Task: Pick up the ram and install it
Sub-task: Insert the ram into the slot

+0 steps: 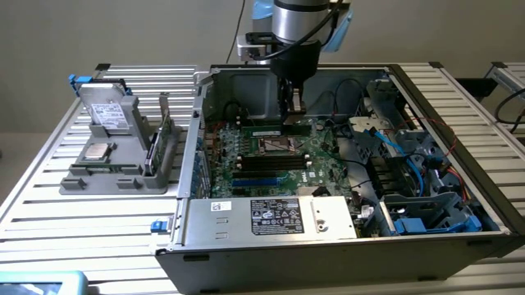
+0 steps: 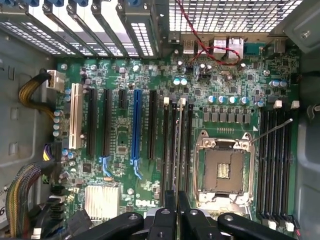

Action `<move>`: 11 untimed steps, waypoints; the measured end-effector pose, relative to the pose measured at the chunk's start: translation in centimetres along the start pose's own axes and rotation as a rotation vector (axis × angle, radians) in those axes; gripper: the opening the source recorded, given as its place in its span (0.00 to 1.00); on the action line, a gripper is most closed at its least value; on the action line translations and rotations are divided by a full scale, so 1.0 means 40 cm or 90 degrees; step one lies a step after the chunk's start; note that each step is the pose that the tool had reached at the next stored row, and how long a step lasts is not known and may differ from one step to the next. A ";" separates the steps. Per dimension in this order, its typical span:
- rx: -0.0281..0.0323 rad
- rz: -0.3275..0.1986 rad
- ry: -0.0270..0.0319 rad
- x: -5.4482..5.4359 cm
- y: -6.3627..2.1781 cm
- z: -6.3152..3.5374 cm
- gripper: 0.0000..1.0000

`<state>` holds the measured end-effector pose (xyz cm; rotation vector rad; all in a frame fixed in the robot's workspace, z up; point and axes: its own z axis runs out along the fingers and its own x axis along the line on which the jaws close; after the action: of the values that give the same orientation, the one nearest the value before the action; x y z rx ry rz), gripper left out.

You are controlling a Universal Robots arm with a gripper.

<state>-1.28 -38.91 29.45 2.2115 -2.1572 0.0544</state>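
The ram (image 1: 275, 130) is a slim green stick held level in the air over the slots between the blue slot and the processor socket (image 1: 275, 146), inside the open computer case (image 1: 246, 258). My gripper (image 1: 292, 114) comes straight down onto it from above. In the wrist view the ram (image 2: 178, 145) shows edge-on as a thin pale line between two black slots, running into the narrow gap between my fingers (image 2: 170, 207). The gripper (image 2: 177, 202) is shut on the stick. The ram is not yet in its slot.
Another bank of black slots (image 2: 275, 160) lies beyond the bare socket (image 2: 222, 170). Cables (image 1: 385, 141) and drive bays crowd the case on the exterior view's right. A grey holder (image 1: 115, 166) with a drive (image 1: 107, 114) and a silver chip (image 1: 98, 152) stands outside the case.
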 end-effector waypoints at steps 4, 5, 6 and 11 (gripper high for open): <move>-0.0011 -0.001 0.0003 0.001 0.000 0.004 0.13; -0.0012 -0.001 0.0004 0.001 0.000 0.004 0.13; -0.0012 -0.001 0.0003 0.001 0.000 0.004 0.13; -0.0029 -0.003 0.0043 0.001 -0.003 0.006 0.13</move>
<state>-1.15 -38.98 29.20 2.2110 -2.1460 0.0566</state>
